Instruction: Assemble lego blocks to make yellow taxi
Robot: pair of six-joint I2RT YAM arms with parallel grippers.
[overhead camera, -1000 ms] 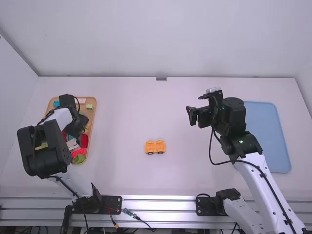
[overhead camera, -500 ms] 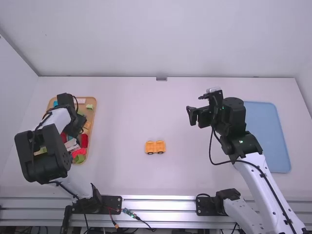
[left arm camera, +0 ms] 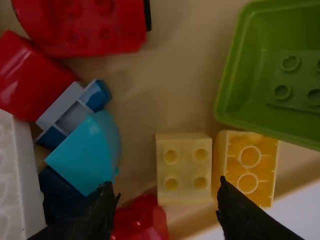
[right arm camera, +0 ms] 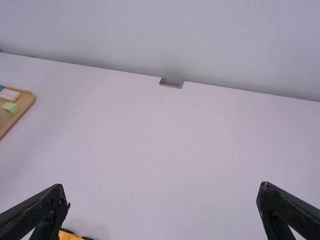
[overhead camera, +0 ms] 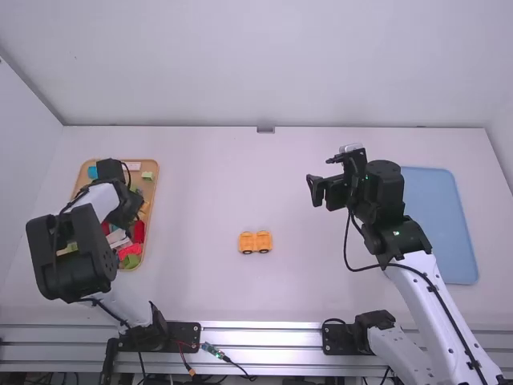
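My left gripper (overhead camera: 127, 215) is low over the wooden tray of blocks in the high view. In the left wrist view the left gripper (left arm camera: 167, 197) is open, a pale yellow four-stud block (left arm camera: 183, 167) lying between and just ahead of its fingertips. Touching that block is an orange-yellow block (left arm camera: 248, 167) on its side, its hollow underside showing. The orange car base (overhead camera: 256, 242) with black wheels stands on the table near the middle. High above the table, my right gripper (overhead camera: 314, 191) hangs; in the right wrist view the right gripper (right arm camera: 162, 195) is open and holds nothing.
The wooden tray (overhead camera: 153, 178) also holds red blocks (left arm camera: 85, 25), a green hollow piece (left arm camera: 280, 90), a cyan piece (left arm camera: 90, 150) and a white block (left arm camera: 17, 175). A blue tray (overhead camera: 449, 216) lies at the right, partly behind the right arm.
The left arm has shifted slightly left and toward the camera over the tray, uncovering more of the yellow pieces. The right arm and the car base have kept still.
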